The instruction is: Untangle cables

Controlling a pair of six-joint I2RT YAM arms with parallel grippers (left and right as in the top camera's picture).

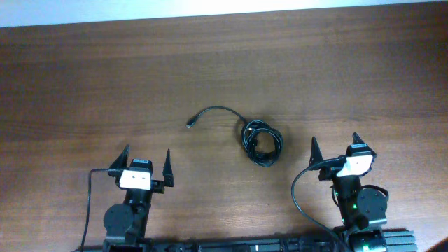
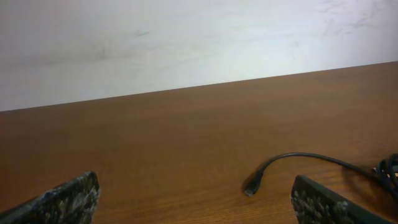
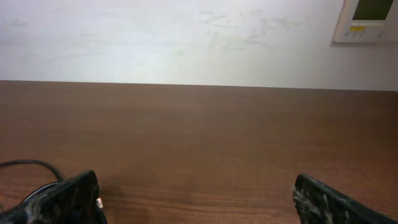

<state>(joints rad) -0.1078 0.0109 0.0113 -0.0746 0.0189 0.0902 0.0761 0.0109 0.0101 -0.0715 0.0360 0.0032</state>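
Note:
The cables (image 1: 261,144) lie as a small black coil on the wooden table (image 1: 210,63), right of centre, with one loose end curving left to a small plug (image 1: 191,124). That plug (image 2: 251,186) and its cord show in the left wrist view, ahead and between my fingers. A bit of cord (image 3: 28,165) shows at the left edge of the right wrist view. My left gripper (image 1: 147,162) is open and empty, below-left of the plug. My right gripper (image 1: 334,148) is open and empty, right of the coil.
A thicker black wire (image 1: 299,196) loops from the right arm base, and another (image 1: 89,210) runs by the left base. A white wall (image 3: 186,37) stands beyond the table's far edge, with a small wall panel (image 3: 367,18) at the upper right.

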